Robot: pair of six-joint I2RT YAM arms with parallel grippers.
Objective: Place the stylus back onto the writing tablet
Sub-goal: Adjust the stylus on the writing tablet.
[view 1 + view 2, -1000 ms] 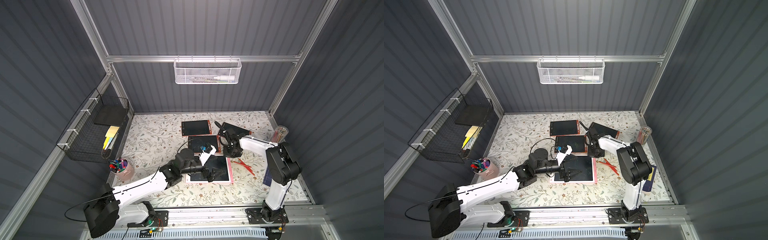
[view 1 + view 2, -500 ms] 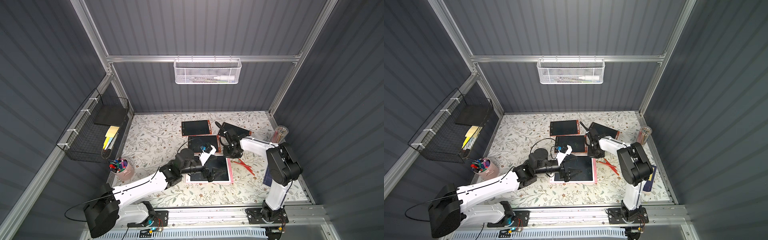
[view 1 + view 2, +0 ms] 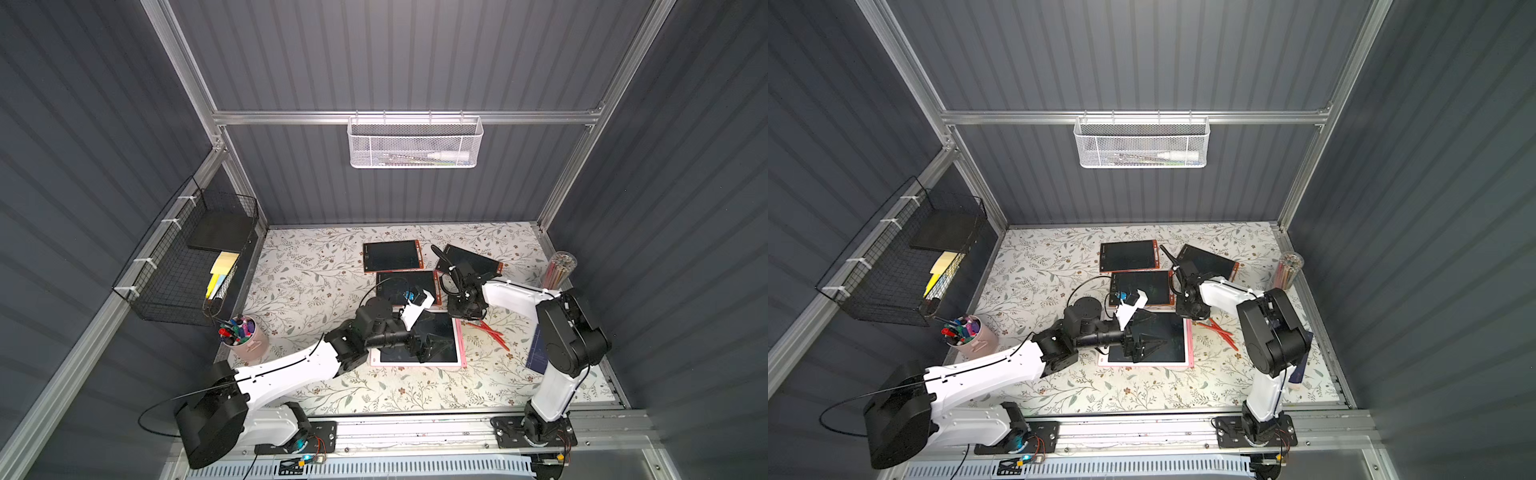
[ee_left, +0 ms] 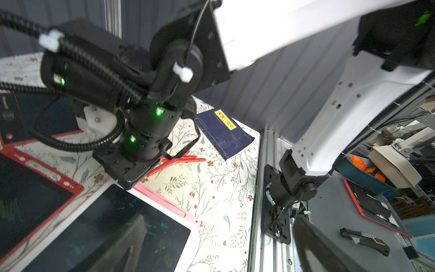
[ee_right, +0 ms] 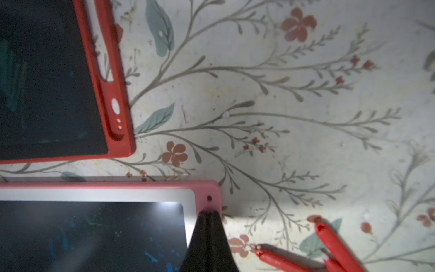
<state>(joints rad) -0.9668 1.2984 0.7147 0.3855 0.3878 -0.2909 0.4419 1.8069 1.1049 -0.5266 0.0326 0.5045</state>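
Left gripper (image 3: 1152,331): fingers spread wide, empty, hovering over dark screen of pink-framed tablet (image 3: 419,363). Right gripper (image 5: 208,219): fingers pressed together, nothing between them, tips at tablet's far right corner, contact unclear. Red styluses (image 3: 490,332): crossed, flat on floral tabletop (image 3: 316,274) just right of tablet, ungripped. Blue book (image 3: 538,353): near right edge.

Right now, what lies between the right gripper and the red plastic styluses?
Only bare floral tablecloth, as the right wrist view shows, between right gripper and red plastic styluses.
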